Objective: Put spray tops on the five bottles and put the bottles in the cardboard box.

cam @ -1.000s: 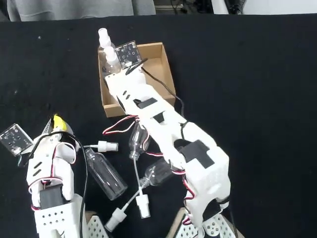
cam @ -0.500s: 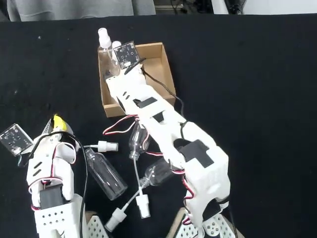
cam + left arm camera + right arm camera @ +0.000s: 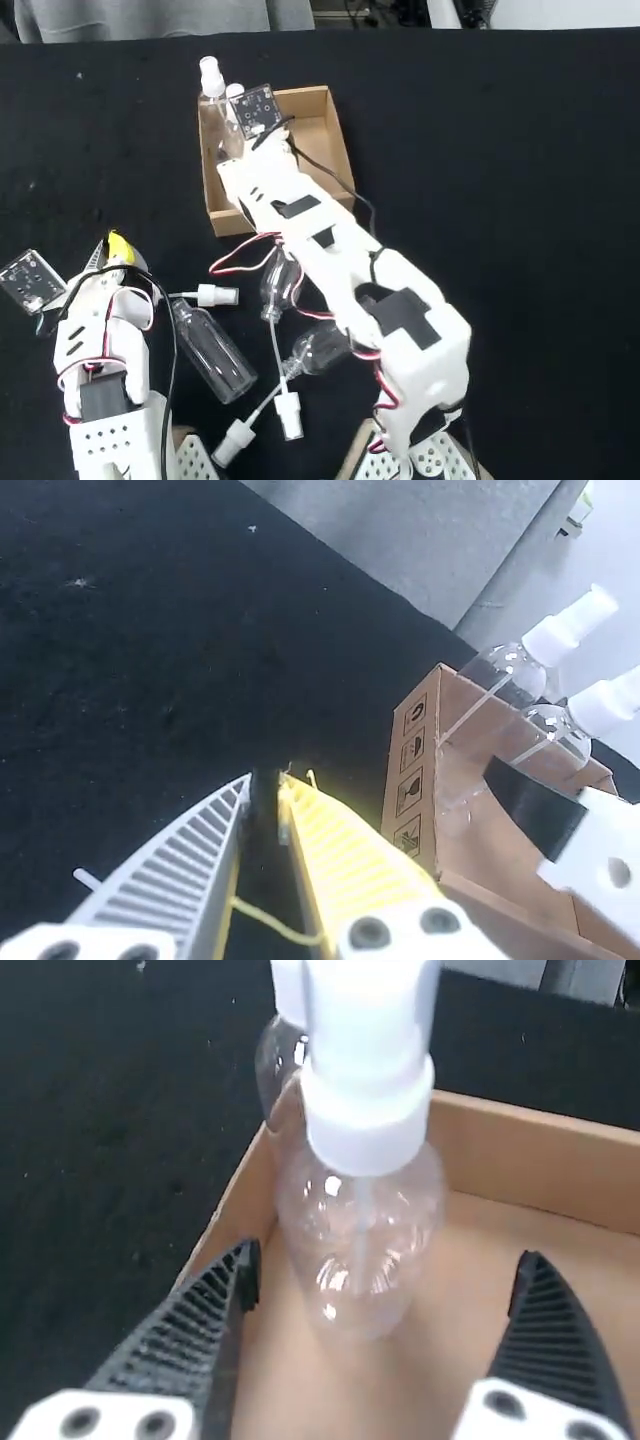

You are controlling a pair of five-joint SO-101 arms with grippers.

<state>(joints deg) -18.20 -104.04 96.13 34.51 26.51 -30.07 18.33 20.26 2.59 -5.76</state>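
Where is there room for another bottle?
The box's right half, beside the two capped bottles, is bare. The table right of it is free too. Between the arms it's crowded: loose bottles and spray tops.

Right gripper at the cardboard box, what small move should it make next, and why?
Probably lift the right gripper straight up out of the cardboard box. Its jaws stand open on either side of a capped bottle standing upright in the box, so that one looks placed, and uncapped bottles lie on the table.
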